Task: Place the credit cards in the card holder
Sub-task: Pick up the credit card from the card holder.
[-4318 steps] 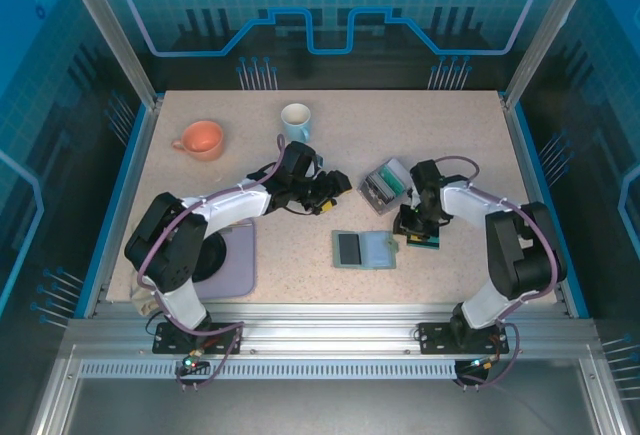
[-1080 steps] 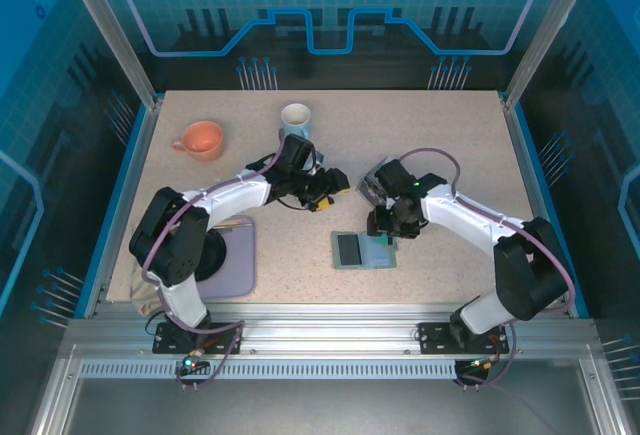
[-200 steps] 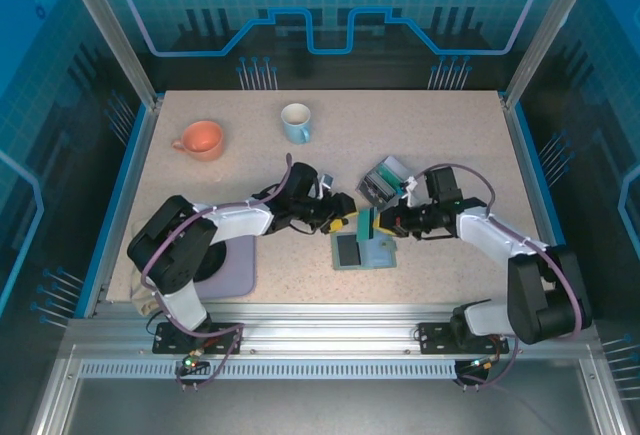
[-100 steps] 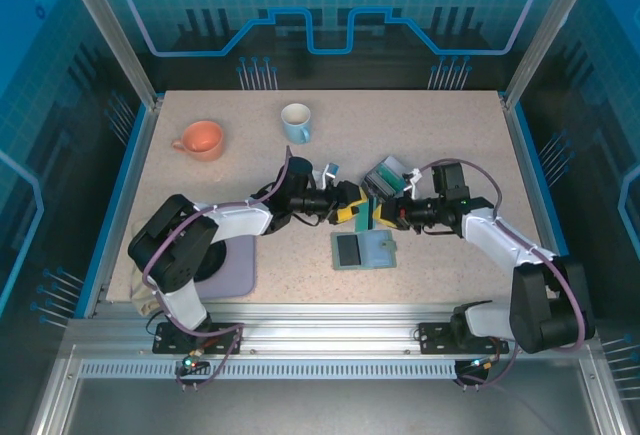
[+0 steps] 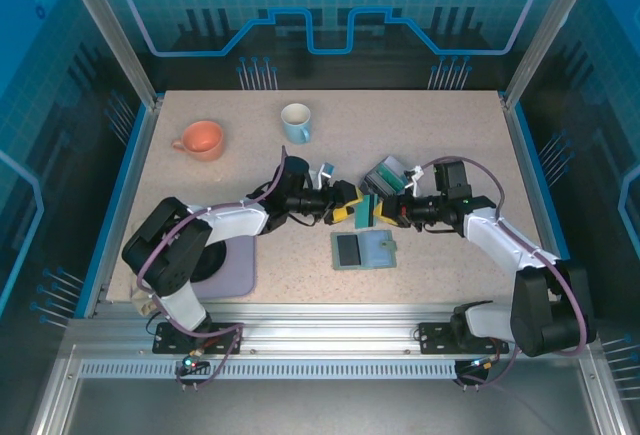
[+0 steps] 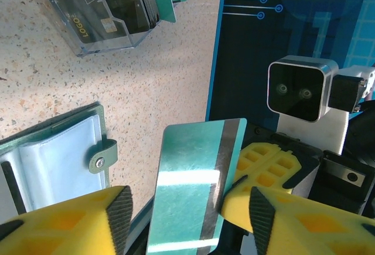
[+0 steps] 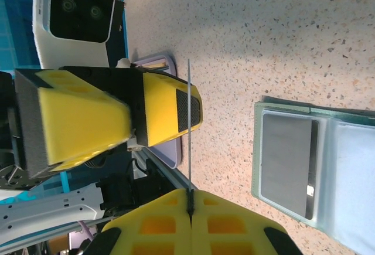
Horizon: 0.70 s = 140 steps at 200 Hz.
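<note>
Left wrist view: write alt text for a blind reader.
A teal credit card with a dark stripe stands between the left gripper's open yellow fingers, pinched at its edge by the right gripper. The open card holder lies on the table at lower left.

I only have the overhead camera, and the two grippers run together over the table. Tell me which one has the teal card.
Observer: The right gripper is shut on one end of the teal card. Its wrist camera sees the card edge-on, as a thin line.
Operator: Check the left gripper.
Observer: The left gripper is open. The card's flat face shows between its jaws with a gap on one side, so it is not clamped.
Operator: Report the wallet.
Observer: The wallet lies open on the table, and its snap tab sticks out loose from the edge.
</note>
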Each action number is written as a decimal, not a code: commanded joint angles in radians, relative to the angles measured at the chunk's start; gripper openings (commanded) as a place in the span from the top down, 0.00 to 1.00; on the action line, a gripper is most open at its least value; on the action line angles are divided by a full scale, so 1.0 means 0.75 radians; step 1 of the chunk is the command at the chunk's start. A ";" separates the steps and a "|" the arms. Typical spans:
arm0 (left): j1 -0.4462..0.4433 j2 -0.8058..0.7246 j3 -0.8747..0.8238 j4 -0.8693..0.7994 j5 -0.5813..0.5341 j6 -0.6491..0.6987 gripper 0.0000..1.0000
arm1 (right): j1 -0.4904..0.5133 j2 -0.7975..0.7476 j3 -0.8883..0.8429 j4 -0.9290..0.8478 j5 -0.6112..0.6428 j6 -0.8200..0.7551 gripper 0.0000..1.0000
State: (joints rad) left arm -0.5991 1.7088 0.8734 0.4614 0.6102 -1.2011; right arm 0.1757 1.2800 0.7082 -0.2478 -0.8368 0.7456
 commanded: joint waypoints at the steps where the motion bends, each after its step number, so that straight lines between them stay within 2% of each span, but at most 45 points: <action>1: 0.007 0.036 0.012 0.060 0.060 -0.005 0.46 | -0.018 -0.021 0.031 0.035 -0.060 0.038 1.00; 40: 0.009 0.044 0.008 0.120 0.082 -0.026 0.70 | -0.019 -0.007 0.035 0.042 -0.057 0.037 0.99; 67: 0.008 0.030 0.002 0.128 0.088 -0.021 0.82 | -0.021 0.015 0.034 0.038 -0.052 0.026 0.99; 127: 0.007 0.008 -0.011 0.147 0.106 -0.002 1.00 | -0.020 0.058 0.053 0.024 -0.056 0.004 0.97; 140: 0.008 -0.004 -0.019 0.138 0.097 0.009 1.00 | -0.020 0.062 0.065 -0.024 -0.032 -0.025 0.93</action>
State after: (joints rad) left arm -0.5861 1.7382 0.8734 0.5385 0.6529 -1.2213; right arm 0.1669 1.3167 0.7116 -0.2329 -0.8455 0.7624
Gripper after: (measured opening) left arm 0.046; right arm 0.044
